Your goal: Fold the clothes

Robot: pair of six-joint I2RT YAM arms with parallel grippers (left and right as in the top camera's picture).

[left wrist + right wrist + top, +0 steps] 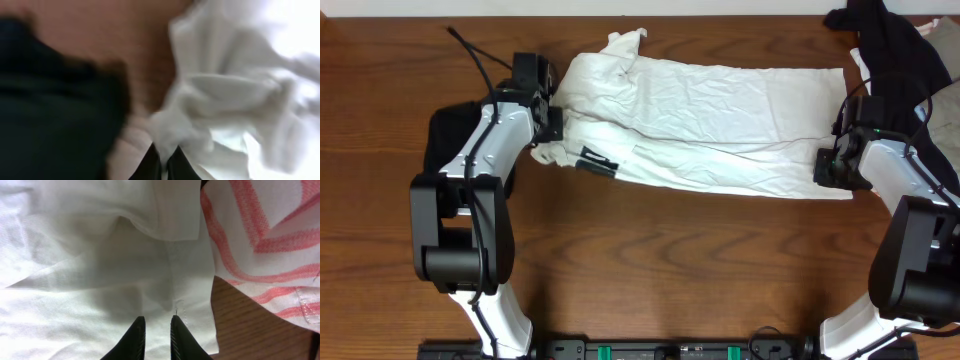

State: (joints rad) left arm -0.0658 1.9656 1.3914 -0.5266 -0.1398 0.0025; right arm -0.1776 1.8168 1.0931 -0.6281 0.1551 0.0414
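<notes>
From overhead, the white shirt [720, 120] lies wrinkled and stretched long across the far half of the table [650, 270], from its left part almost to its right edge. Small black stripe marks [598, 162] sit on the near hem, towards the left end. The left gripper [552, 122] is at the left end of the shirt and the right gripper [828, 166] is at the near right corner of the shirt. A black garment [895, 50] is heaped at the far right corner of the table, and a second black garment [442, 130] lies near the left edge, partly under the left arm.

The left wrist view is blurred. The left gripper [162, 162] has its fingers pressed together, and the white shirt [235, 90] is bunched around them, so it pinches the cloth. The second black garment [55, 115] fills the left side.

In the right wrist view, the right gripper [157, 337] is almost closed, with only a narrow gap between its fingers; it is over the white shirt [90, 270], holding nothing. A red-striped garment [260, 245] lies just beside the shirt on the right, over the bare table [240, 320]
</notes>
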